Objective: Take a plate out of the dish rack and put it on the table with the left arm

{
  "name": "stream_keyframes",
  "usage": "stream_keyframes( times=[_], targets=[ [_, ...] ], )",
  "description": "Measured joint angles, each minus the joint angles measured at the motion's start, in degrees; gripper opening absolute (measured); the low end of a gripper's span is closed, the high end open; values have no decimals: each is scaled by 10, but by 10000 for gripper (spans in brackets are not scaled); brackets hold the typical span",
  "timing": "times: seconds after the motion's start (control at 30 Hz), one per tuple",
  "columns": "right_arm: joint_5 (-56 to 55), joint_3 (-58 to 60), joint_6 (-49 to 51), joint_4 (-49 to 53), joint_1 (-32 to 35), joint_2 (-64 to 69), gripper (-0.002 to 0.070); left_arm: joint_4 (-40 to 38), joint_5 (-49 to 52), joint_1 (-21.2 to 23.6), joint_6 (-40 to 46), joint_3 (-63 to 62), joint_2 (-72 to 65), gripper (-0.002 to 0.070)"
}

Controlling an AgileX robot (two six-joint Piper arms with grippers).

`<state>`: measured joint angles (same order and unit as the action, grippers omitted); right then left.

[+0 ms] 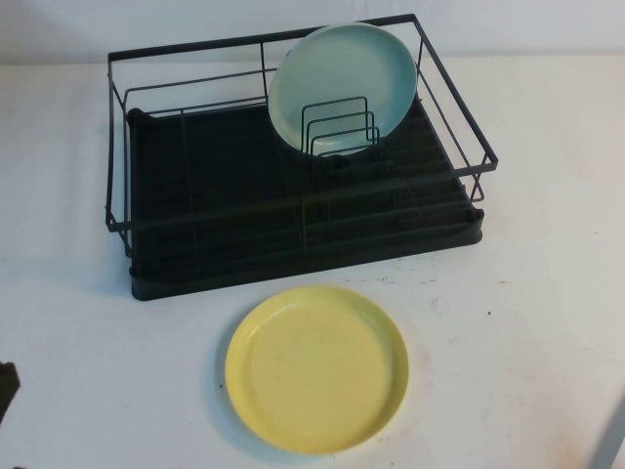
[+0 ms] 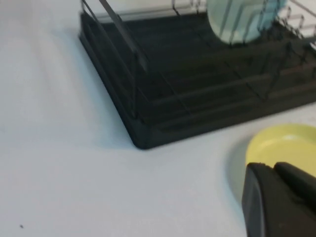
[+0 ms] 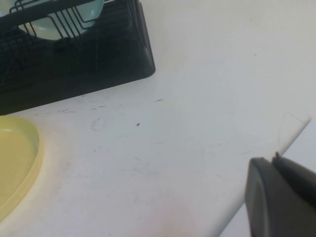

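The pale yellow plate [image 1: 316,368] lies flat on the white table [image 1: 78,352], just in front of the black dish rack [image 1: 293,210]. It also shows in the left wrist view [image 2: 286,145] and at the edge of the right wrist view [image 3: 15,163]. My left gripper [image 2: 274,167] is shut and empty. It sits well above the table near the plate's left side, and only a dark sliver of it [image 1: 6,386] shows in the high view. My right gripper [image 3: 274,159] is shut and empty at the table's right front edge.
A pale blue-green plate [image 1: 342,88] stands on edge among the wire dividers at the rack's back right. It also shows in the left wrist view [image 2: 237,22]. A grey sliver beyond the table's edge [image 1: 613,440] shows at the lower right corner.
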<state>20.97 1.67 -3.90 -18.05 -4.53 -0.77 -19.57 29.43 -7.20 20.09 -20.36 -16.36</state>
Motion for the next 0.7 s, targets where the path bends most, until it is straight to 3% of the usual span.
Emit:
stream_keyframes(
  times=[0.23,0.4,0.5,0.57,0.7],
  targets=[
    [0,0,0,0,0,0,-20,70,-145,24,-38,137,134,-3],
    [0,0,0,-1,0,0,-20,243,-213,41,-218,210,169,-3],
    [0,0,0,-1,0,0,-20,262,-214,41,-267,217,169,-3],
    [0,0,0,-1,0,0,-20,257,-197,41,-259,217,169,-3],
    [0,0,0,-8,0,0,-20,186,-142,41,-145,217,169,-3]
  ],
)
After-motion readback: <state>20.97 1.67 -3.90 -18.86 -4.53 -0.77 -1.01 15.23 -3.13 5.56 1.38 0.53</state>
